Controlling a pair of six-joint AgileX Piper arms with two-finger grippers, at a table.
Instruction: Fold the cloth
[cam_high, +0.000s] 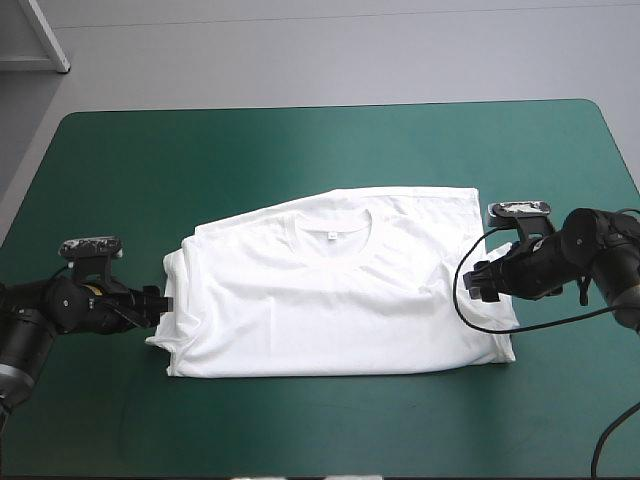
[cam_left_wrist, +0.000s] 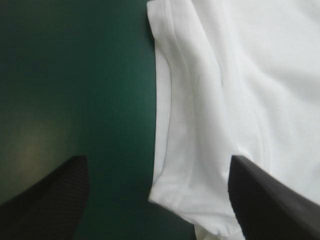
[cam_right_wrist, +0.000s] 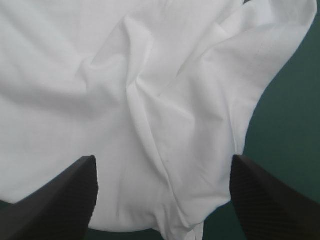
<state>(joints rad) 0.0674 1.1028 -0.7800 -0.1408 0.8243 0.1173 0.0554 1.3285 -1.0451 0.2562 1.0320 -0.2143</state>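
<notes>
The high view looks forward and down from above and behind the robot, far enough off to take in nearly the whole teal-green tabletop (cam_high: 120, 160), its far edge near the top. The left wrist view sits close above the left claw (cam_left_wrist: 157, 157) and looks along it at the left edge of the T-shirt (cam_left_wrist: 235, 90) and the bare tabletop beside it. The right wrist view is as near, over the right claw (cam_right_wrist: 163, 157) — white cloth fills most of it. Both patches lie within the high view; the wrist views cover opposite sides of the T-shirt.
</notes>
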